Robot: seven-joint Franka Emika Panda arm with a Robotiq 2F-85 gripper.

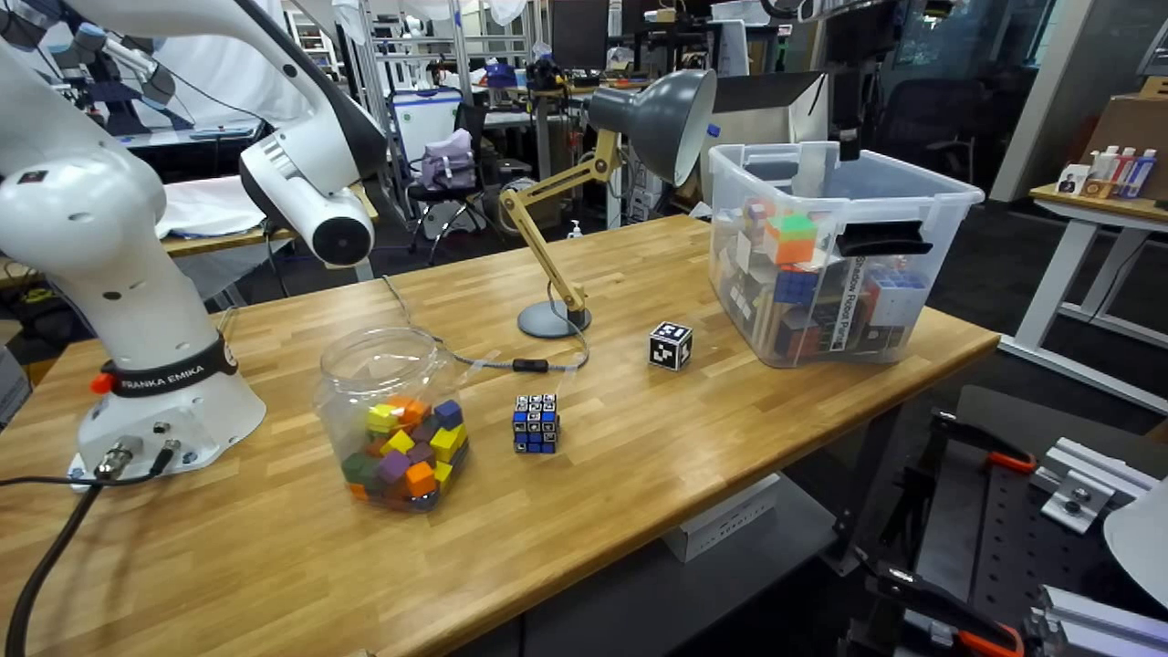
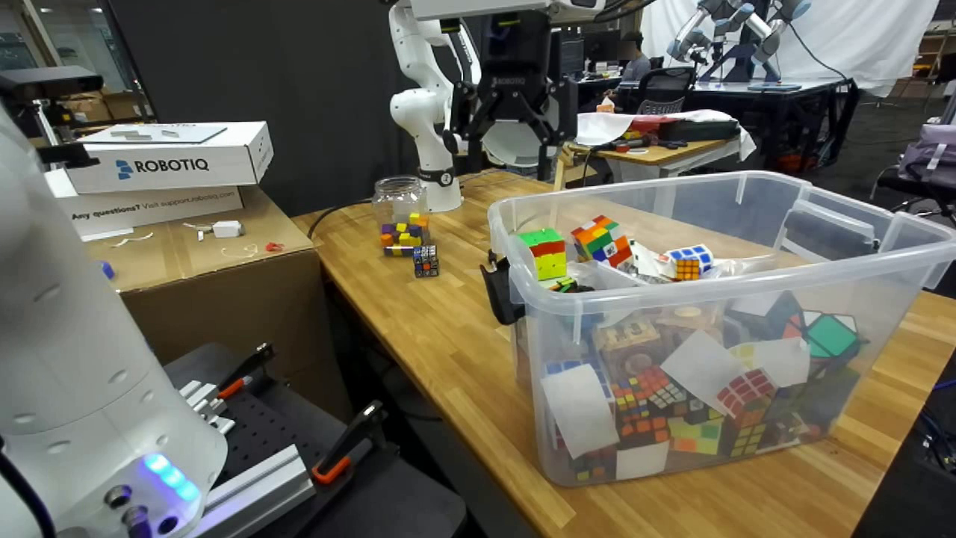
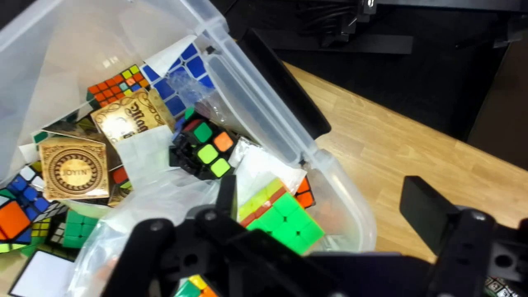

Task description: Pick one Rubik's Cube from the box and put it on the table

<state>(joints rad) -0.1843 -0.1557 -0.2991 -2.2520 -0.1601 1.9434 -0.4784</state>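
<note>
Below pincer (image 3: 325,204), Rubik's Cubes (image 3: 288,218), in box (image 2: 747,279)

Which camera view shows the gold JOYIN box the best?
The wrist view: the gold JOYIN box sits in the clear bin with its name and round emblem facing the camera. In neither exterior view can I identify it for certain; in an exterior view, a tan box seen through the bin's side may be it.

Robotics lab: robot arms (image 1: 80,219), Robotiq carton (image 2: 175,161), clamps (image 2: 357,435).
</note>
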